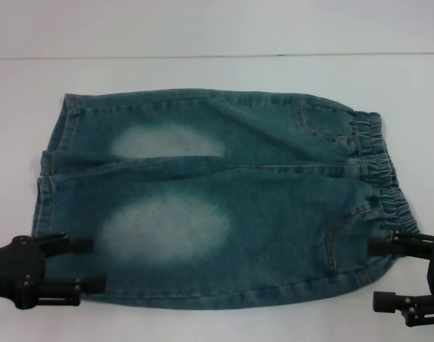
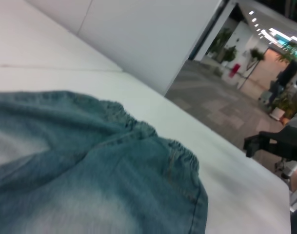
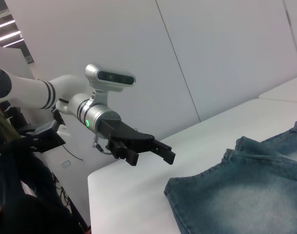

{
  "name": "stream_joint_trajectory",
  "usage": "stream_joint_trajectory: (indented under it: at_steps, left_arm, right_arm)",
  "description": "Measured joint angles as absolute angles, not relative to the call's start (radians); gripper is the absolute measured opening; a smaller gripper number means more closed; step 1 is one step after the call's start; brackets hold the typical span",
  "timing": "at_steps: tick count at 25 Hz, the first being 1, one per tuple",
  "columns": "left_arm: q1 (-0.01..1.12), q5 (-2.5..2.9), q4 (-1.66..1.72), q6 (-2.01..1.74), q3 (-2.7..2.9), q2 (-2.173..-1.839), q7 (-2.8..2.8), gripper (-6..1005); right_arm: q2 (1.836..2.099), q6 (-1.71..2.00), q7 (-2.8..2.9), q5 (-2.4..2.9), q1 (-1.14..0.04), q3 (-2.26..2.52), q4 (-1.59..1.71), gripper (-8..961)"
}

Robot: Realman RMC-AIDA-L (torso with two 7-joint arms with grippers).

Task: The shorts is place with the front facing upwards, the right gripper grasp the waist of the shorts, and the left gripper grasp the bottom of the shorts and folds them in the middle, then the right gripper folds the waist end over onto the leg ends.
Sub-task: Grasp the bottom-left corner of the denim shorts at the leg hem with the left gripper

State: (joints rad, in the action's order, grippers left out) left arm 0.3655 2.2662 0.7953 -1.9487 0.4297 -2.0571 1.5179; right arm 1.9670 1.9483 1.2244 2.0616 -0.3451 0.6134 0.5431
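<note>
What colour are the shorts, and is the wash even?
Blue-green denim shorts with two pale faded patches, one on each leg; clearest in the head view.

Blue denim shorts point(image 1: 224, 199) with faded pale patches on both legs lie flat, front up, spread sideways on the white table, elastic gathered waist to the right, leg hems to the left, still unfolded.

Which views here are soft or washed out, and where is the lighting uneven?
Head view: even light, the shorts sharp, the white table nearly blown out. Left wrist view: the denim close to the lens is blurred, the far hall bright. Right wrist view: sharp on the left gripper, ceiling lights glaring at the upper corner.
</note>
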Motion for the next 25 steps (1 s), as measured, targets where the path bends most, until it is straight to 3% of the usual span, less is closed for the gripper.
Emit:
stream_joint_trajectory:
  at_steps: [10, 25]
  left_arm:
    - [0.357, 2.433, 0.947, -1.960, 0.318, -2.024, 1.782, 882]
    - [0.366, 2.546, 0.944, -1.820, 0.320, -2.032, 1.807, 850]
  right_arm:
    - [1.974, 1.945, 1.234, 2.062, -0.347, 0.617, 0.543, 923]
    - [1.985, 1.915, 1.239, 2.062, -0.350, 0.619, 0.543, 923]
